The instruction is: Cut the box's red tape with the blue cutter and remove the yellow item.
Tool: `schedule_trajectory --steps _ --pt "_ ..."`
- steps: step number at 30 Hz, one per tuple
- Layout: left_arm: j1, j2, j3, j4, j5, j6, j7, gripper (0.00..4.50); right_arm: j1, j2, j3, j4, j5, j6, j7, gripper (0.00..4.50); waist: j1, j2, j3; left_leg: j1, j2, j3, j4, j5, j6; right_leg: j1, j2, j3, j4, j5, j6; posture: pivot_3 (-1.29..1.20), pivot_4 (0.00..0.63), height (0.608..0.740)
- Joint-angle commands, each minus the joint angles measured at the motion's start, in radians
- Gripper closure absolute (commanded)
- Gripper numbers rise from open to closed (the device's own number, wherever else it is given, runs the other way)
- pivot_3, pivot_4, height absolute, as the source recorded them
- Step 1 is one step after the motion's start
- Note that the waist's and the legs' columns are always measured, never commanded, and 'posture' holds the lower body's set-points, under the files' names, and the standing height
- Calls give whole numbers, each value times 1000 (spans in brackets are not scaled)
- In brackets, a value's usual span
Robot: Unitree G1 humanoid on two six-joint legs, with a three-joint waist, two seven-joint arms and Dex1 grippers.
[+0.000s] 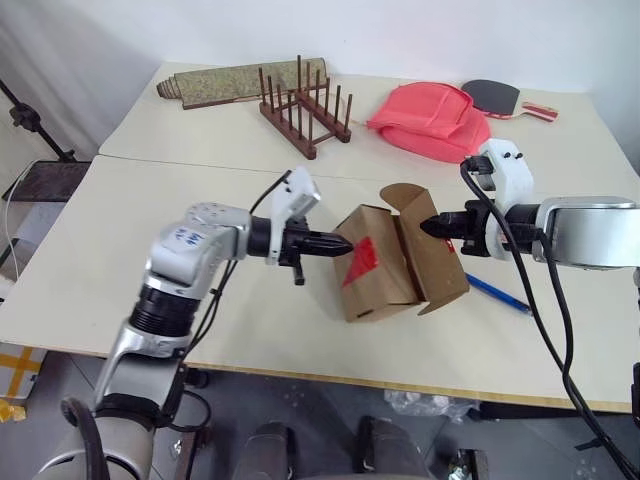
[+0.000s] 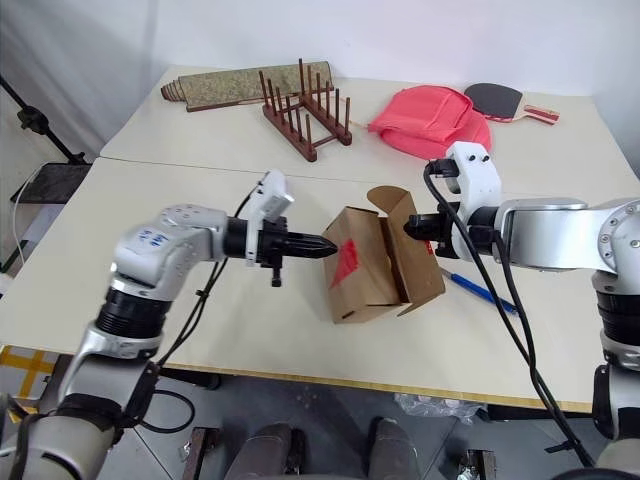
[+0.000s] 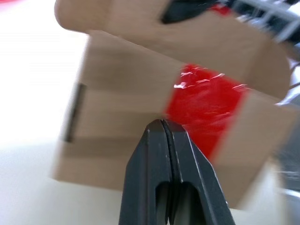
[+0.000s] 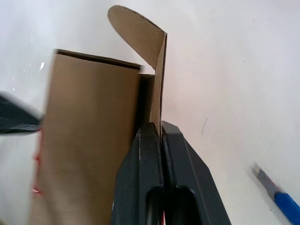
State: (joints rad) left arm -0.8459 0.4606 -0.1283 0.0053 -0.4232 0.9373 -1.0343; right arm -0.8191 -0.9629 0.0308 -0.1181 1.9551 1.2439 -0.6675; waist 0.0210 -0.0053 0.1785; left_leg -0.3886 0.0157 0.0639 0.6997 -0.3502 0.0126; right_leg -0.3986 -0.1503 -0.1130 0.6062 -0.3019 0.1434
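The box (image 1: 385, 262), its lid open, sits on the bench (image 1: 120, 250). Left gripper (image 1: 345, 244), closed and empty, touches its red tape (image 1: 362, 262). Right gripper (image 1: 426, 227) pinches the lid flap. The blue cutter (image 1: 497, 293) lies right of the box.

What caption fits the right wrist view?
Right gripper pinching the box's opened flap, blue cutter lying on the table.

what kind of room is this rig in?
Probably a lab or test room, not a home: two plain pale tables pushed together, unrelated props such as a wooden rack and a paddle, plain white wall behind.
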Motion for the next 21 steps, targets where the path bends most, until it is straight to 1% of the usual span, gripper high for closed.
schedule_trajectory --steps 1,4,9,11,13,15,17,21 --pt "-72 -8 79 -31 -112 82 -7 4500 -57 -23 -16 -31 17 -8 -39 4483 4 0 1 -1 0 0 0 0 0 0 0 0 0 0 0 0 150 740" --pt "-107 -28 98 -19 -143 104 15 4500 -63 -37 -19 -27 17 1 -35 4483 8 -1 1 -3 -1 -3 2 0 0 0 0 -1 -2 0 1 0 150 740" --pt "-103 -36 -40 32 -17 -57 22 4500 93 -262 -88 -37 17 68 205 4483 21 -1 1 -3 -2 -3 -1 -1 1 0 -1 -3 -3 2 3 0 150 740" --pt "-100 -36 -113 99 68 -166 22 4500 162 -352 -118 -44 17 82 308 4483 21 -1 1 -3 -2 -2 -2 -2 2 0 0 -4 -5 2 4 0 150 740" --pt "-100 -33 -165 148 125 -257 2 4500 211 -416 -139 -55 17 79 386 4483 21 -1 1 -3 -1 0 -3 -2 2 0 0 -5 -7 2 4 0 150 740" --pt "-108 -52 -177 190 142 -315 -13 4500 253 -463 -161 -66 17 68 446 4483 18 -1 1 -3 -1 2 -3 -2 2 0 0 -4 -9 2 3 0 150 740" --pt "-138 -97 -164 227 137 -346 -9 4500 281 -483 -166 -78 17 48 472 4483 18 -1 1 -3 0 2 -1 -2 2 0 0 -4 -9 2 3 0 150 740" --pt "-178 -144 -137 242 120 -359 -22 4500 271 -472 -132 -99 17 5 470 4483 21 -1 1 -4 0 2 1 -1 3 1 0 -4 -10 5 3 0 150 740"
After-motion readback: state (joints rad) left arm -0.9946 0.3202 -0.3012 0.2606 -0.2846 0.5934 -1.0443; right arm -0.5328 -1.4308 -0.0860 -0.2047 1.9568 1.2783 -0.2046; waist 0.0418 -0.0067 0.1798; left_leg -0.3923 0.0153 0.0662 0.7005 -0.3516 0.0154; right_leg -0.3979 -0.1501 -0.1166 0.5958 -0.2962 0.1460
